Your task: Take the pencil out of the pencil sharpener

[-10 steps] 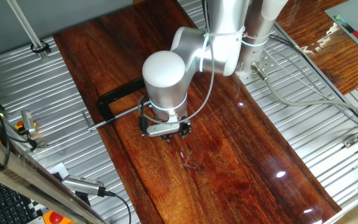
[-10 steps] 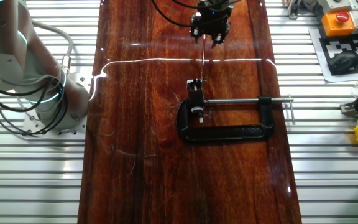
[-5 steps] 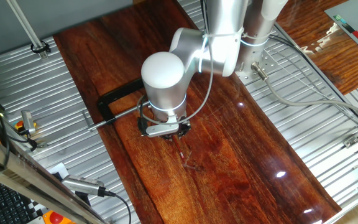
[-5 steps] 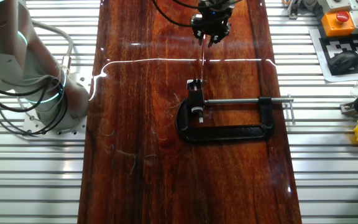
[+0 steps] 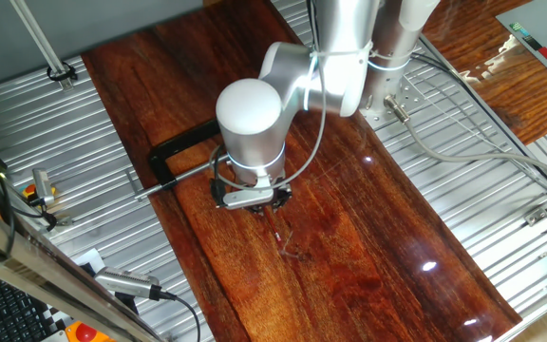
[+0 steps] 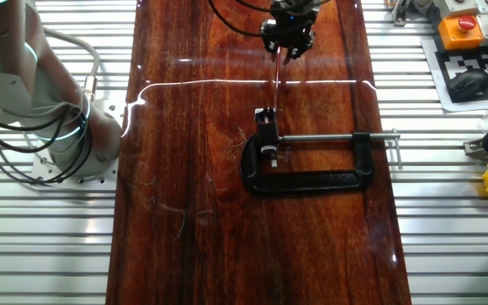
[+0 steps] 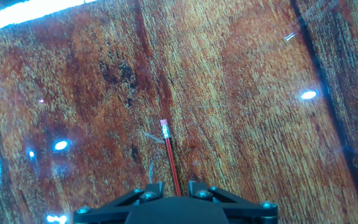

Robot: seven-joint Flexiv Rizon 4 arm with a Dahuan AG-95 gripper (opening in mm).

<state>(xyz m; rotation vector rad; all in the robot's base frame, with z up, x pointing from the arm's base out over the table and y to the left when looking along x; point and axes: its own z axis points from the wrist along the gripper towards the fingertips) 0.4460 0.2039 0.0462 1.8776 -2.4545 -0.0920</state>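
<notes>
A thin red pencil with a pink eraser lies along the wooden board, its tip in the small pencil sharpener. A black C-clamp holds the sharpener. My gripper hangs over the pencil's eraser end. In the hand view the pencil runs between my two fingertips, with a gap on each side, so my gripper is open around it. In one fixed view my gripper and arm hide the sharpener and all but the pencil's eraser end.
The dark wooden board lies on a ribbed metal table. The clamp's screw bar sticks out to the right. The robot base stands at the left. A button box and small items sit at the far right.
My gripper has stayed still over the pencil's eraser end. The pencil, sharpener and clamp have not moved.
</notes>
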